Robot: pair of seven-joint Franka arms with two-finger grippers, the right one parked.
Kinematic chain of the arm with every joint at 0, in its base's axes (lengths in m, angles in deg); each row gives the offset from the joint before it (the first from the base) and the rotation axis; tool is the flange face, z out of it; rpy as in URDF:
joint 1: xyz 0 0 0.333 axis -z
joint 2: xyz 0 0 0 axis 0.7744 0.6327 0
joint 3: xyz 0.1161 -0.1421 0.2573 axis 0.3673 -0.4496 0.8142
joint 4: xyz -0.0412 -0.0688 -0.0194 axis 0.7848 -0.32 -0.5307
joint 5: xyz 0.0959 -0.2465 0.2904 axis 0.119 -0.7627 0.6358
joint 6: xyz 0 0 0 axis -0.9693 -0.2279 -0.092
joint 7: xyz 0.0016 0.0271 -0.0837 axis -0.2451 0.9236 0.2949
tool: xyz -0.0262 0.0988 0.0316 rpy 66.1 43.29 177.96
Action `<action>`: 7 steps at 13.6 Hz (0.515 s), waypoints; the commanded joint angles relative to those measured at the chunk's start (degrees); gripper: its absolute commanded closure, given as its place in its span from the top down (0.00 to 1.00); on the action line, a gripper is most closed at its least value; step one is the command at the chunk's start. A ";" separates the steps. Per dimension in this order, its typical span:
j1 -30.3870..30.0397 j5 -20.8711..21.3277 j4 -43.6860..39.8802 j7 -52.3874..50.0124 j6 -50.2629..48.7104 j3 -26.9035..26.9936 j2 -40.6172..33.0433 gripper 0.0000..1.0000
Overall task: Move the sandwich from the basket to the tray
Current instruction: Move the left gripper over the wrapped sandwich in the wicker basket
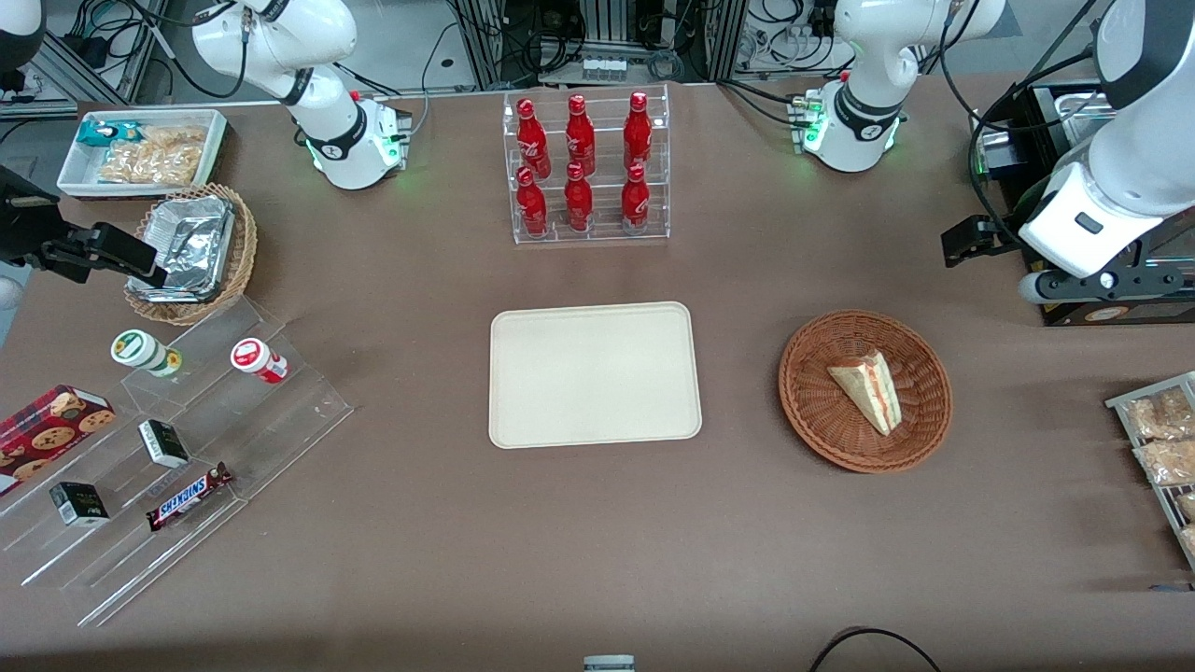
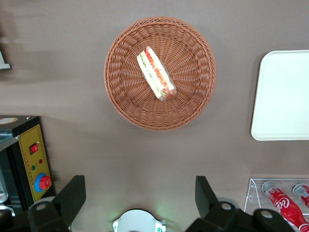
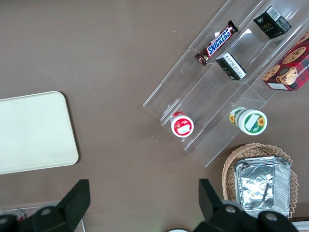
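Sandwich (image 1: 870, 387): one triangular wedge of pale bread, red and green filling striped along its cut edge, lay inside the basket (image 1: 812, 403) with its narrow point toward the front camera.

Basket: round, shallow, reddish-brown wicker, tightly woven, stood on the table (image 1: 560, 560) toward the working arm's end, well apart from every table edge.

Tray (image 1: 595, 373): flat, cream-beige, rectangular with rounded corners and a low rim, lay at mid-table beside the basket, apart from it; nothing on it.

Gripper (image 2: 140, 193): hung high above the table, over bare cloth farther from the front camera than the basket, its two dark fingers (image 2: 71, 194) spread wide with nothing between them. In the front view its dark fingers and bracket showed below the arm's white casing.

Table: matte brown covering, smooth and uniform; cable-strewn floor and aluminium framing lay along its edge farthest from the front camera.

Bottle rack (image 1: 588, 168): clear acrylic, stepped, six red bottles in two rows, near that same edge.

Control box (image 2: 24, 159): black with a yellow panel and red button, at the working arm's end, partly cut off.

Wire rack of packets (image 1: 1158, 448): at the working arm's end, cut by the frame edge.

Stepped acrylic stand (image 1: 187, 448): toward the parked arm's end, carrying a Snickers bar (image 1: 187, 497), small dark cartons, two lidded cups and a cookie box; carton lettering too small to read.
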 commanded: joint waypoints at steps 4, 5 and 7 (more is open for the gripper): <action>-0.50 0.10 -0.19 -0.53 -0.74 -0.58 2.01 1.00; -0.50 0.11 0.16 -0.53 -0.74 -0.58 3.06 1.00; -0.68 0.11 1.83 -0.62 0.31 -0.49 4.56 1.00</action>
